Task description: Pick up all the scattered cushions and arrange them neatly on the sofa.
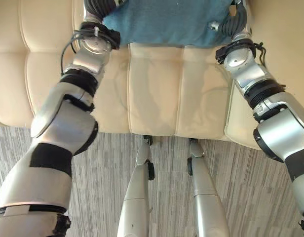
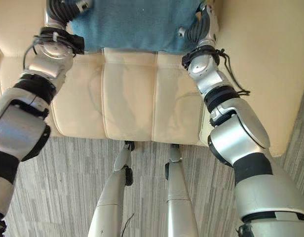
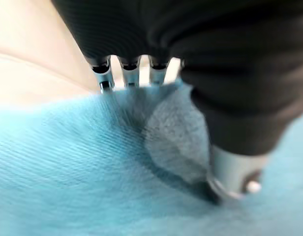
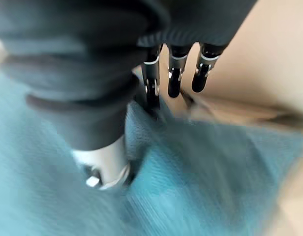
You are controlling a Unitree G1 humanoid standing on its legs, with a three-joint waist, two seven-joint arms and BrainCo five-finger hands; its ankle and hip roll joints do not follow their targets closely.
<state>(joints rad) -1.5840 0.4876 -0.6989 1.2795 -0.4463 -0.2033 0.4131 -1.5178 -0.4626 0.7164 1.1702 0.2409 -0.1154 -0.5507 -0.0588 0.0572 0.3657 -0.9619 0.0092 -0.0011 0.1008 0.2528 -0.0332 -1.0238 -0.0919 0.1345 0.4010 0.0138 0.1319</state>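
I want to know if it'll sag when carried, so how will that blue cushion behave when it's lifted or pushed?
The blue cushion is probably soft and floppy: its fabric dents and folds where the left robot hand and the right robot hand pinch its sides. It likely weighs little for its size. Its woven cover looks grippy, so it should not slide easily on the cream sofa.

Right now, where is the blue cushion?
The blue cushion lies on the cream sofa, at the top of the eye views, between the left hand and right hand.
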